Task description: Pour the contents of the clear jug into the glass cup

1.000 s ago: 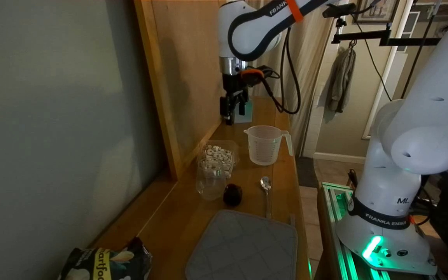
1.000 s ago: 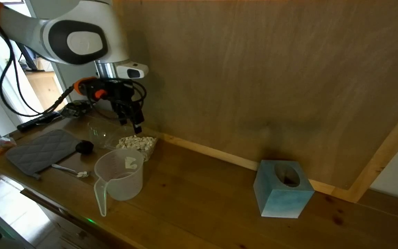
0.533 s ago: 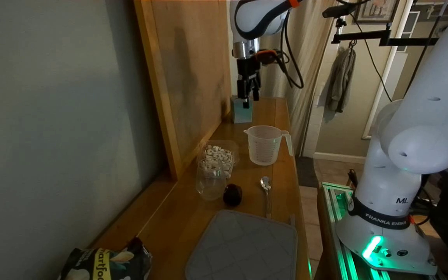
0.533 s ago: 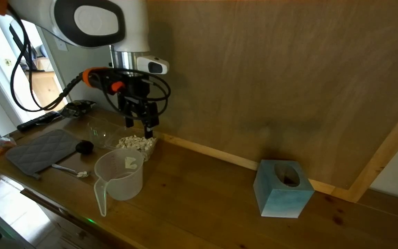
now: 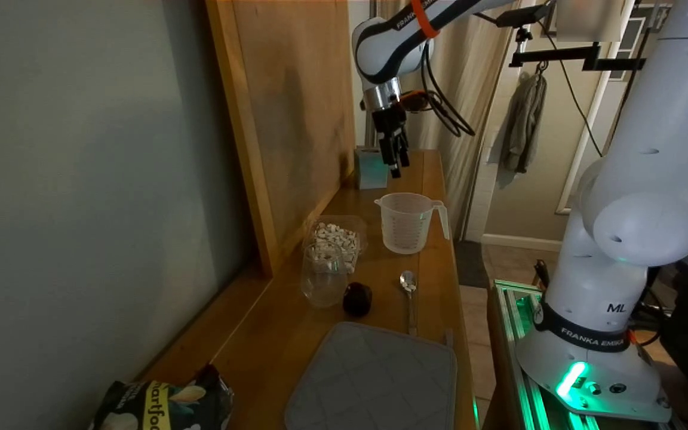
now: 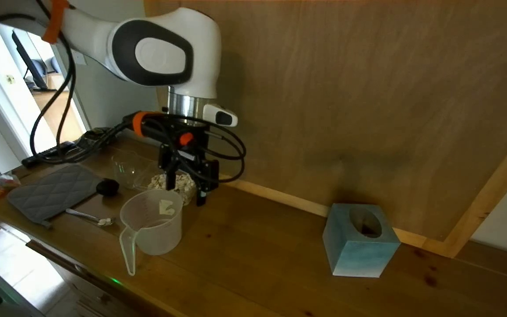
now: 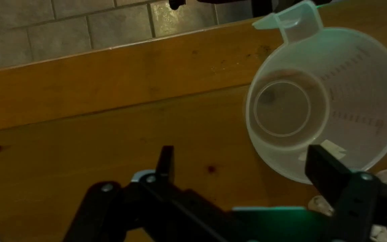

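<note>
- Over the last second, swings the pincer (image 6: 186, 190) rightward in both exterior views, off from beside the wooden panel (image 5: 293, 119) and toward the clear jug (image 5: 405, 227); in the final half second, dips lower and leans over slightly
- Keeps the pincer spread wide, with nothing held between the fingers (image 7: 326, 171) in the wrist view
- Leaves the clear jug unmoved: upright on the desk (image 5: 384, 292), in an exterior view right of the plastic tray (image 5: 357, 224) of pale pieces (image 5: 337, 236), with the handle (image 5: 444, 221) toward the right edge
- Leaves the glass cup (image 5: 322, 291) in place too: upright, nearer and further left there, just beside a dark round object (image 5: 357, 300)
- Brings one finger across the clear jug's rim in the wrist view, but hangs above and beyond it, toward the blue box (image 5: 371, 172), in an exterior view, seemingly touching nothing
- Hard to make out any contents: only a pale patch (image 7: 332, 148) against the clear jug's wall, pieces or label impossible to tell
- By judgement, marks the start of the approach to the clear jug, with no grip taken and no pouring begun
- Probably calls next for squaring up to the wall or handle before going down, to straddle rather than press the rim
- Risks toppling the clear jug on a misplaced descent
</note>
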